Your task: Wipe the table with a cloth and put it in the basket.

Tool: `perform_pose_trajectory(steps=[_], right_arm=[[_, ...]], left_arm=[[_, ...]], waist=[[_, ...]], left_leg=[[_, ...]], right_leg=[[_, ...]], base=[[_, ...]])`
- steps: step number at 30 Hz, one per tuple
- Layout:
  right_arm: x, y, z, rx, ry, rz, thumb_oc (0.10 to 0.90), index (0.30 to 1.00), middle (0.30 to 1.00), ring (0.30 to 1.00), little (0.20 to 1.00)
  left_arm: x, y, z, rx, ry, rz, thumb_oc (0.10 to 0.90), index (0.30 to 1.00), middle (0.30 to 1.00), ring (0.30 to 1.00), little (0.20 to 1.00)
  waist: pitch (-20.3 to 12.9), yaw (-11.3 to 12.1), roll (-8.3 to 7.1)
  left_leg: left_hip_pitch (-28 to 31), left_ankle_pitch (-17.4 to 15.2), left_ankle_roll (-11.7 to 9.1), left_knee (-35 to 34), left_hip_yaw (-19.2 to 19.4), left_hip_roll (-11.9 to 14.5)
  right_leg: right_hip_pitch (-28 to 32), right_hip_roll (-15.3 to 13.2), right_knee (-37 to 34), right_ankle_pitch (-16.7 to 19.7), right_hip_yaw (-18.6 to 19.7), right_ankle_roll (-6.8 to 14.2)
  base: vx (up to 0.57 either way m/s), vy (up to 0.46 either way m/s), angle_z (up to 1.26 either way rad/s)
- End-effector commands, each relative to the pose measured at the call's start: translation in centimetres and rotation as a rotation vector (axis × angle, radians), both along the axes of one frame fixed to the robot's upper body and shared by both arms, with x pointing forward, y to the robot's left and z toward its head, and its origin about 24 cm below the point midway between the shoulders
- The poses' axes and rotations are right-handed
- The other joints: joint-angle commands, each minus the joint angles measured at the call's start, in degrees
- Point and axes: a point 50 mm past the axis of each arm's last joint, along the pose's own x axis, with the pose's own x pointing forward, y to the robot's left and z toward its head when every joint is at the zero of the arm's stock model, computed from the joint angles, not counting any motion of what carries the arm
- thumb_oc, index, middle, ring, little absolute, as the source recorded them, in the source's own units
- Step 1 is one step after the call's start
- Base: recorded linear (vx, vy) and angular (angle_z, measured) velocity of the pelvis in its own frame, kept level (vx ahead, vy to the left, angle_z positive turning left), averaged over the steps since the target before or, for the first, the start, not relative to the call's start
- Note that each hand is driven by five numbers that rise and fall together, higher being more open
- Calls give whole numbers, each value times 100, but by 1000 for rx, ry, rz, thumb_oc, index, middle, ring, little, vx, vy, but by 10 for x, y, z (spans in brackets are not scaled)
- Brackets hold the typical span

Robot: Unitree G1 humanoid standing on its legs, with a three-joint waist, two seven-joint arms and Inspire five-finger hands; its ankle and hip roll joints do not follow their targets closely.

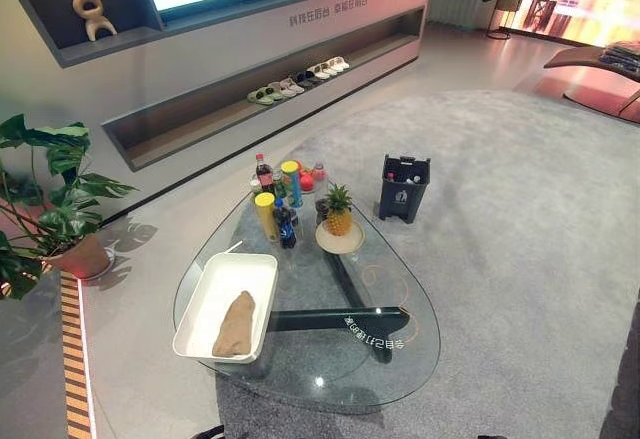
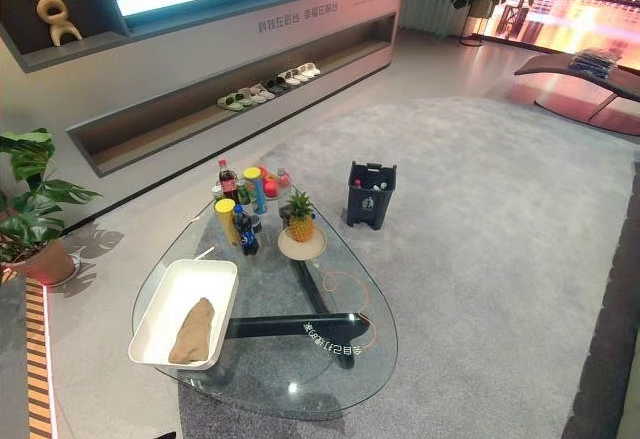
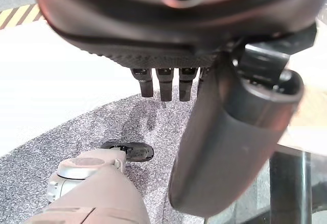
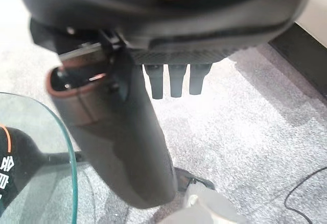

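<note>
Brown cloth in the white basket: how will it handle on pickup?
The brown cloth lies slumped in a rumpled strip in the white basket, so it is probably floppy and will drape. It looks light, unlikely to slip or roll.

A crumpled tan cloth [image 1: 235, 325] is seen lying lengthwise inside a white rectangular basket [image 1: 200, 304]. The basket is set at the glass table's [image 1: 400, 359] left edge.

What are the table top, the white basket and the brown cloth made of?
The table top looks like clear glass: the carpet and its dark base show through it, and a light glints off it. The basket looks like smooth white plastic, with thin, even walls and rounded corners. The cloth seems a soft, matte fabric, since it lies in a crumpled heap; what kind is hard to tell.
</note>
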Motion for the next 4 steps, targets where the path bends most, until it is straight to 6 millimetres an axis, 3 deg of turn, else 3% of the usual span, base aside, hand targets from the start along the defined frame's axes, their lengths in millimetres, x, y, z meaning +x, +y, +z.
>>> perform_pose_trajectory(steps=[1,4], right_arm=[[14,1,2,11,50,51,800,900,900,900,900],[12,2,1,23,64,57,800,900,900,900,900]], left_arm=[[20,5,5,40,-32,-37,800,900,900,900,900],[20,4,4,46,-28,-45,800,900,900,900,900]], waist=[[109,30,-114],[106,33,-123]], left_leg=[[183,-497,-34,46,104,-163],[202,-489,-40,39,112,-150]], right_leg=[[-31,-114,286,-156,-246,172],[-15,-111,275,-144,-244,172]], base=[[0,0,0],[0,0,0]])
